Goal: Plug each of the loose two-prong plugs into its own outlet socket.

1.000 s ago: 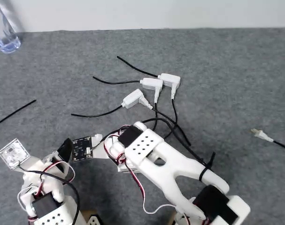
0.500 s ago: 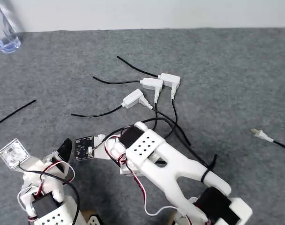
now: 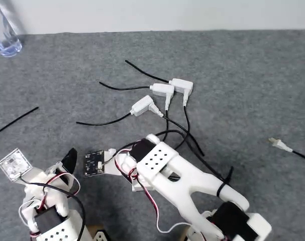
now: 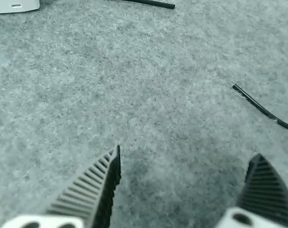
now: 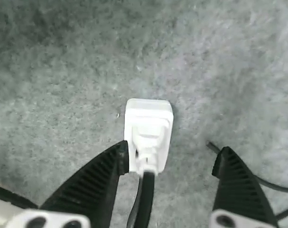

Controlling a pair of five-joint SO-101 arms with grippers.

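Right jaws spread — white corded socket [image 5: 148, 130] between them, just beside one. Left jaws spread — over grey carpet [image 4: 158, 95].

- The right arm [image 3: 185, 175] wore a white shell peppered with small holes.
- Red, white and black wires [image 3: 54, 188] looped off the left arm [image 3: 46, 216].
- The right pincer [image 5: 173, 146] showed black, ribbed, pointed fingers [image 5: 94, 183].

left arm [image 3: 46, 213] folded low at 7 o'clock of high view | left gripper [image 4: 186, 159] ribbed black jaws spread wide, pointed downward | right arm [image 3: 185, 178] base at 5 o'clock, stretched out toward 10 o'clock, wrist just under centre | right gripper [image 5: 173, 146] jaws spread wide, pointed downward
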